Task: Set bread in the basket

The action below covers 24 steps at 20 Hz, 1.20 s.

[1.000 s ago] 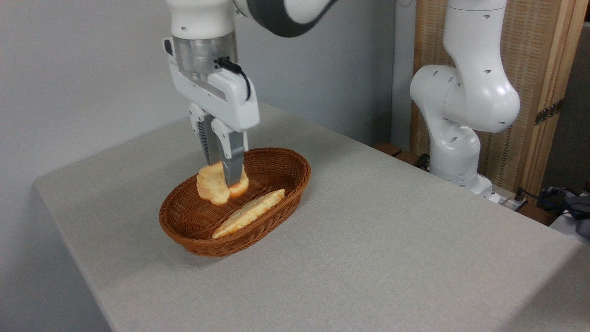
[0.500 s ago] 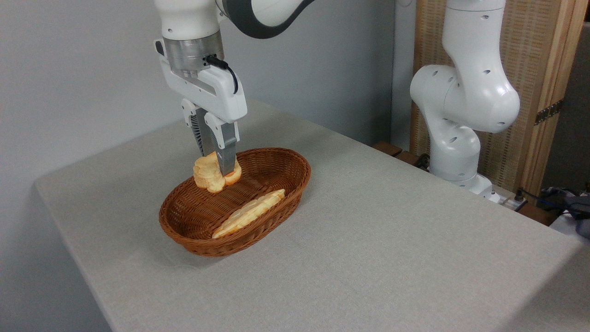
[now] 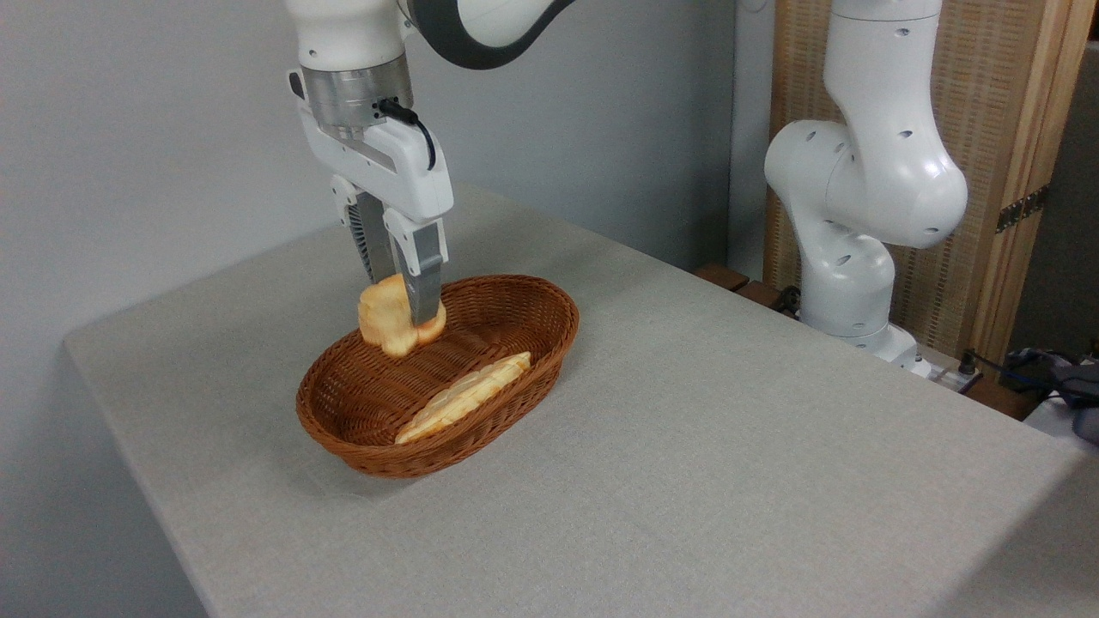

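- Fixed camera: the pincer (image 3: pixel 403 311) points straight down from the white arm (image 3: pixel 867 172), its two grey fingers (image 3: pixel 423 287) clamped on the bread (image 3: pixel 388 318), one finger in front of the bun and the other behind it
- The bread is a small golden-orange bun with a paler top, held in the air over the far left end of the basket (image 3: pixel 528 365) (it looks clear of the wicker, though the gap beneath it is hard to judge from this angle)
- The basket is an oval of reddish-brown wicker with low sloping sides, standing on the grey bench (image 3: pixel 730 446) left of centre, its long axis running from near left to far right
- Inside the basket lies a long pale-yellow ridged loaf (image 3: pixel 468 396), resting along the near side wall and well apart from the held bun
- A black cable (image 3: pixel 412 124) loops from the wrist down the side of the pincer body
- Behind the bench on the right, the arm's base stands in front of a wooden screen (image 3: pixel 1013 129) with a pale woven panel, and some dark cables lie near the right edge
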### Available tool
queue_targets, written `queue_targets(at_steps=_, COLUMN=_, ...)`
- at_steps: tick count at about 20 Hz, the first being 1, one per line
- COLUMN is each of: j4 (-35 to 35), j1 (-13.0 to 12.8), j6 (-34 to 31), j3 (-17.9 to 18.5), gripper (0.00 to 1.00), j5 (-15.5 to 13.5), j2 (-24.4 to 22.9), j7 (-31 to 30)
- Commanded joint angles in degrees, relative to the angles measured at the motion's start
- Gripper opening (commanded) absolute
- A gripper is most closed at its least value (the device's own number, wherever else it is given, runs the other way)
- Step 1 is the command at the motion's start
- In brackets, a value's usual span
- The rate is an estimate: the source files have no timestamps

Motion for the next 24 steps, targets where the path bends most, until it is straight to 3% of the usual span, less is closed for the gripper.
queue_targets(at_steps=1, j4=0.4, j1=-0.3, j6=-1.6, j3=0.8, gripper=1.0, j5=0.4, j2=-0.5, j7=1.3)
queue_targets(at_steps=5, j4=0.8, j1=-0.1, j6=-1.6, j3=0.9, gripper=1.0, j5=0.4, j2=-0.8, j7=1.8)
queue_targets(at_steps=7, j4=2.7, j1=1.2, j6=-4.1, j3=1.6, gripper=1.0, j5=0.5, j2=-0.7, j7=1.9)
queue_targets(at_steps=9, j4=5.5, j1=1.7, j6=-7.8, j3=3.3, gripper=1.0, j5=0.6, j2=-0.5, j7=2.2)
queue_targets(at_steps=16, j4=10.3, j1=1.8, j6=-10.0, j3=11.1, gripper=1.0, j5=0.4, j2=-0.6, j7=5.9)
queue_targets(at_steps=24, j4=10.3, j1=2.0, j6=-9.7, j3=10.6, gripper=1.0, j5=0.5, j2=-0.9, j7=6.5)
